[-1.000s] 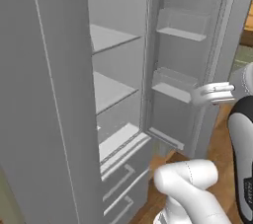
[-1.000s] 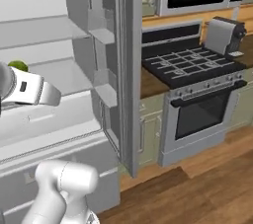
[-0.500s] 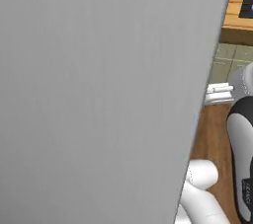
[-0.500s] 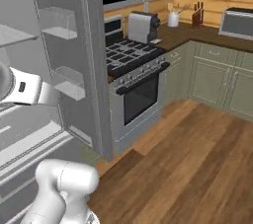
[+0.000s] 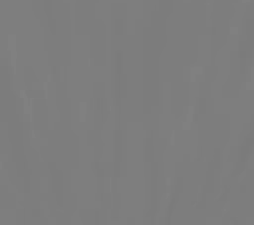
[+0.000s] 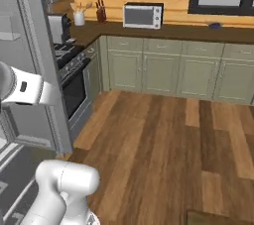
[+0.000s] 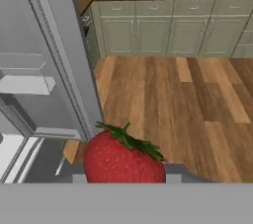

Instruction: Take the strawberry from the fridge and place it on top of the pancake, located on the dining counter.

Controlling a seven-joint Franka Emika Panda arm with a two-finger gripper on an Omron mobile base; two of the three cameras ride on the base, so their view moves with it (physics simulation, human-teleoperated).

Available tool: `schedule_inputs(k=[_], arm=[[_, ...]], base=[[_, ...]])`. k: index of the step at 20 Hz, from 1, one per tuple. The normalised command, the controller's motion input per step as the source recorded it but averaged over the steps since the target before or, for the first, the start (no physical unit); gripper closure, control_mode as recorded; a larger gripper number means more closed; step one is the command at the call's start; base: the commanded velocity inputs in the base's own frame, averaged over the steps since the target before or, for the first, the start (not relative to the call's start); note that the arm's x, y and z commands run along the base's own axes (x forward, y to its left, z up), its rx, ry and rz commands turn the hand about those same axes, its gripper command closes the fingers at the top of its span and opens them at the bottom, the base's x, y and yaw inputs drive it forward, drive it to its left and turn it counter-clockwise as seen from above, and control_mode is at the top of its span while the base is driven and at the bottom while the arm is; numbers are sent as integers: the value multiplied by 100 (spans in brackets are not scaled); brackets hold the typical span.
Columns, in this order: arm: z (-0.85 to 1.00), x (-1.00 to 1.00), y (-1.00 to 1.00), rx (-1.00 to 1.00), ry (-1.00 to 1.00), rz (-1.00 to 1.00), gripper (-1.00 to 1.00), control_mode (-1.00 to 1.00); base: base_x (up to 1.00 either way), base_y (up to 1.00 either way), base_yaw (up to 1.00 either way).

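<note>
You are looking at a kitchen with a wood-plank floor [image 6: 168,144] running toward a far wall of sage-green cabinets [image 6: 163,70] under a dark counter [image 6: 163,30]. In the left base view a flat grey surface sits right in front of the lens, too close to tell what it is. On the left of the right base view stands the fridge [image 6: 42,80], its light-grey door edge upright, with a door shelf visible in the hand view. Just past it, farther along the left wall, you see the black stove [image 6: 74,78] and a coffee machine on the counter beside it. Toward the far corner sit a white utensil crock [image 6: 79,18], a knife block [image 6: 101,13] and a microwave [image 6: 143,16]. In the hand view the strawberry [image 7: 123,156] is red with a green leafy cap, sitting right at the gripper [image 7: 123,178], which appears narrowed onto the strawberry, above the floor and just beside the fridge door's edge.
</note>
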Motion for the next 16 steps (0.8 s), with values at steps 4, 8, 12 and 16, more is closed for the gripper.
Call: schedule_inputs(k=[4,8,12,16], arm=[[0,0,0,0,0,0,100,100],[0,0,0,0,0,0,100,100],[0,0,0,0,0,0,100,100],[0,0,0,0,0,0,100,100]], base=[[-79,-33,-57],[-98,-35,-52],[-94,-50,-49],[-62,-86,-36]])
